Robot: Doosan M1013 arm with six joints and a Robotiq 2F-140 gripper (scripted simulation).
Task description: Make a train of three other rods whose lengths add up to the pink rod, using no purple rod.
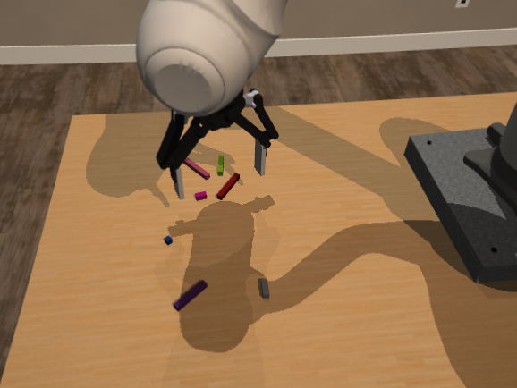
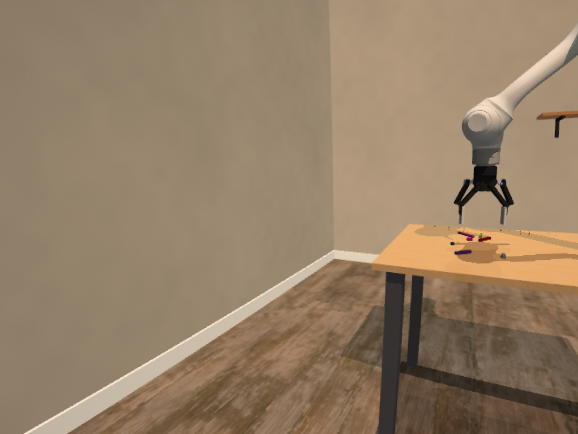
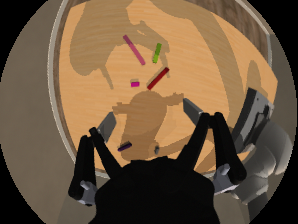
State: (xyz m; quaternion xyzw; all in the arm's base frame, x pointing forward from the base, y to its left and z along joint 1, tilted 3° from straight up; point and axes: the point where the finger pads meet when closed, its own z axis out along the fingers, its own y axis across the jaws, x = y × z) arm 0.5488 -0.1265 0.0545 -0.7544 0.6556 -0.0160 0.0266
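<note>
Seven rods lie scattered on the wooden table (image 1: 358, 313), the pink rod (image 1: 197, 168) beside the lime (image 1: 220, 164), red (image 1: 228, 186) and magenta (image 1: 200, 195) ones, under the gripper (image 1: 220, 180), spread wide, holding nothing.

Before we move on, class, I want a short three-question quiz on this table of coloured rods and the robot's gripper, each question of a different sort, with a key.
1. True or false: the gripper is shut on the red rod.
2. Multiple choice: which rod lies closest to the magenta rod? A) the grey rod B) the pink rod C) the purple rod
3. Fill in: the smallest piece, alone towards the table's left side in the top view, is the ____ rod.

Key: 1 false, the fingers stand wide open above the table and hold nothing; 2 B; 3 blue.
</note>
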